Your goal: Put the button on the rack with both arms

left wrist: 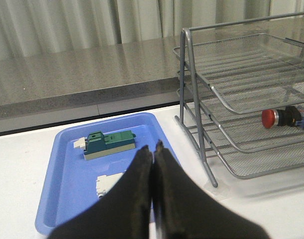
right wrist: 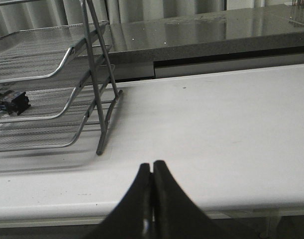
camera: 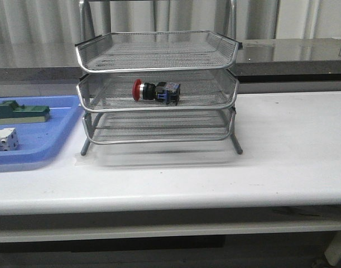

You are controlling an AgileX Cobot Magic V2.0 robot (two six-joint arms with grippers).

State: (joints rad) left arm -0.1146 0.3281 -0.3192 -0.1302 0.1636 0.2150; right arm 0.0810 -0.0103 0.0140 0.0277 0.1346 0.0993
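The button (camera: 155,91), with red head, black barrel and blue rear block, lies on its side in the middle tray of the silver wire-mesh rack (camera: 159,67). It also shows in the left wrist view (left wrist: 286,117) and, partly, in the right wrist view (right wrist: 10,101). The rack also shows in the left wrist view (left wrist: 201,129) and in the right wrist view (right wrist: 99,99). My left gripper (left wrist: 152,148) is shut and empty above the blue bin, left of the rack. My right gripper (right wrist: 152,165) is shut and empty over the table's front edge, right of the rack. Neither arm shows in the front view.
A blue plastic bin (camera: 58,139) stands left of the rack and holds a green block (camera: 22,111) and a white block (camera: 4,139). The bin shows in the left wrist view (left wrist: 67,174) with the green block (left wrist: 109,143). A grey counter (camera: 293,56) runs behind the white table (camera: 293,145).
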